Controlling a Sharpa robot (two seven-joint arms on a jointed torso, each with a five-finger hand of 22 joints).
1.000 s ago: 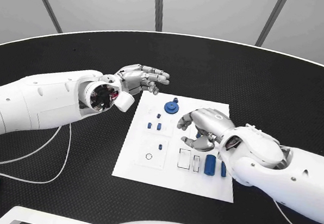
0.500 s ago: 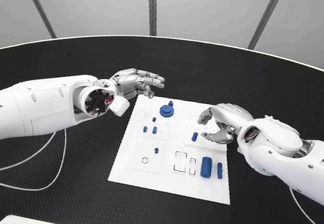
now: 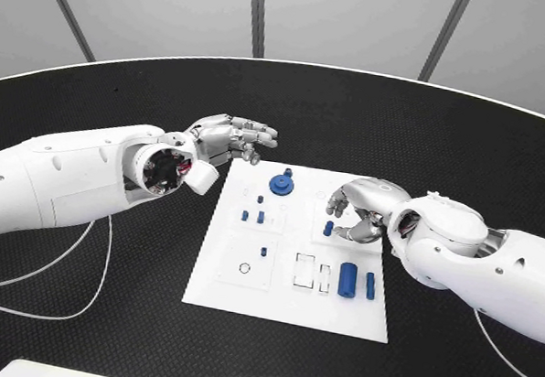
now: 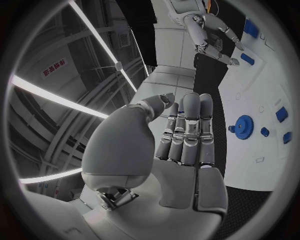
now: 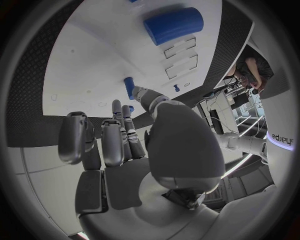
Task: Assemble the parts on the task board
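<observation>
Only the right hand over the task board (image 3: pixel 288 312); nothing gripped.

Left hand (image 3: pixel 232 138) hovers off the board's far left corner, fingers straight and held together, empty. Right hand (image 3: pixel 357 207) sits low over the board's right side, fingers curled loosely down, thumb tip beside a small blue peg (image 3: pixel 328 228); contact cannot be told. Blue gear (image 3: pixel 281 184) stands near the far edge. Two small blue pegs (image 3: pixel 254 216) lie left of centre. Blue cylinder (image 3: pixel 347 278) and slimmer blue bar (image 3: pixel 369 285) lie by the rectangular slots. Red lettering on a wall sign (image 4: pixel 55 67) and dark lettering (image 5: pixel 282 143) on the white robot body, both unreadable.
</observation>
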